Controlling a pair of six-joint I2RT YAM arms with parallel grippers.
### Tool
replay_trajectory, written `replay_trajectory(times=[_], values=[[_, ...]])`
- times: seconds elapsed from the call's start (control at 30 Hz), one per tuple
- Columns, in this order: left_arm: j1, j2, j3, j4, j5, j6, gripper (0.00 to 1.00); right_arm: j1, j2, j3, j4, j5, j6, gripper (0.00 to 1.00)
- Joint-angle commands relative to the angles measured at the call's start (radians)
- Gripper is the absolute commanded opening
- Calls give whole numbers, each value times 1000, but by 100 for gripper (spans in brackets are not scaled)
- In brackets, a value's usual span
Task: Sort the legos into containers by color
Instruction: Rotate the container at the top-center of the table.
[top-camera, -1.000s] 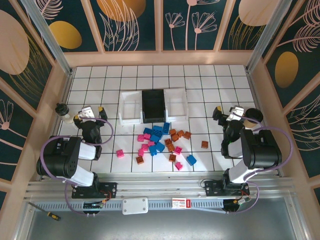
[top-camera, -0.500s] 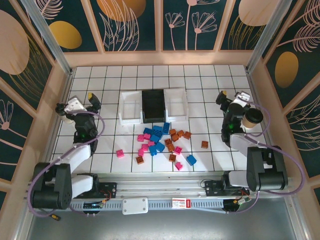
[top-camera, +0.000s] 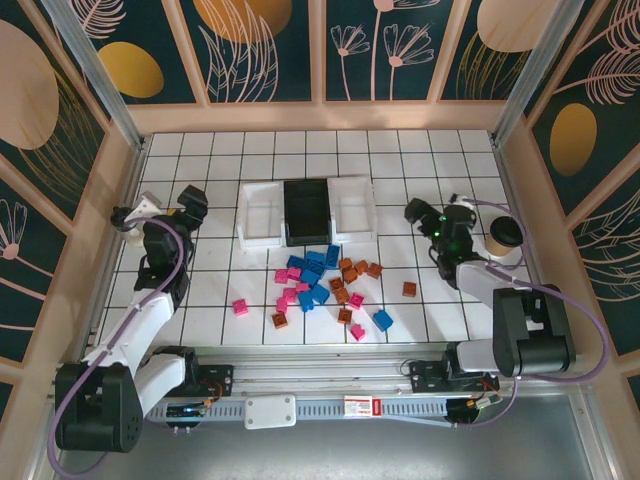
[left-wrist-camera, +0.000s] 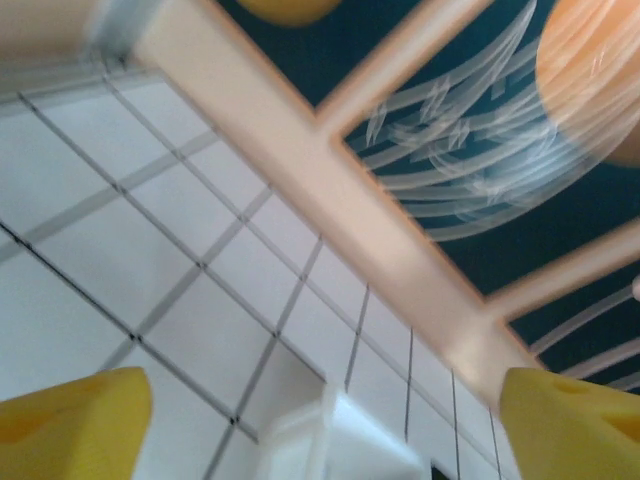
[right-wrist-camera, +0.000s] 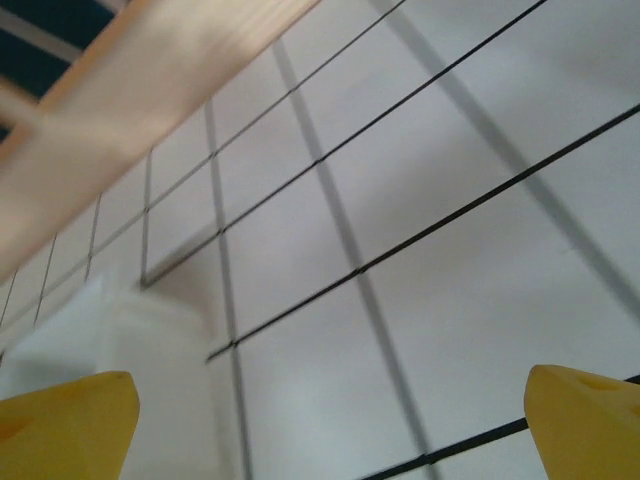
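**Both tools empty, legos unsorted on the surface**

The left tool (top-camera: 190, 200) hovered near the left edge of the surface (top-camera: 420, 160). In the left wrist view its yellow pads (left-wrist-camera: 70, 420) stood wide apart with nothing between them. The right tool (top-camera: 415, 212) hung toward the right edge, beside a paper coffee cup (top-camera: 505, 238). It was also spread wide and held nothing.

The legos (top-camera: 325, 285) lay in a loose cluster at mid-surface, toward the near edge, with pink, blue and brown mixed and many touching. Strays sat apart from the cluster: a pink brick (top-camera: 240, 307), a brown brick (top-camera: 409, 289) and a blue brick (top-camera: 383, 320).

The containers sat side by side just beyond the cluster toward the far edge: left white tray (top-camera: 255, 215), black tray (top-camera: 307, 208), right white tray (top-camera: 358, 205). No bricks showed in any of them.

Handling, as a judgement:
- The bricks were probably very light, rigid hard plastic with smooth, slightly slippery sides.
- The best hold was likely a pinch across two flat opposite sides, low on the brick rather than on the studs.
- The strays looked easiest to take first, since in the cluster a pad would likely nudge the neighbours.
- The trays looked light and shallow, so a bump could slide them.
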Motion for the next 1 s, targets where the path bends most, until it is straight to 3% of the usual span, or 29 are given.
replay_trajectory(times=[0.0,0.13,0.27,0.5,0.83,0.97], values=[[3,74,63,-117,251,31,82,98,45,77,-74,-45,-125,99],[-9,92,42,-97,314,19,82,170,150,184,-125,-53,-165,88],[-33,44,32,-114,306,54,94,201,252,268,-138,-45,-180,78],[-47,21,20,-141,304,71,94,211,414,406,-196,-41,-160,61],[-60,47,32,-138,324,77,95,229,469,476,-253,58,-190,34],[-62,49,33,-142,323,79,95,226,479,493,-273,81,-207,28]])
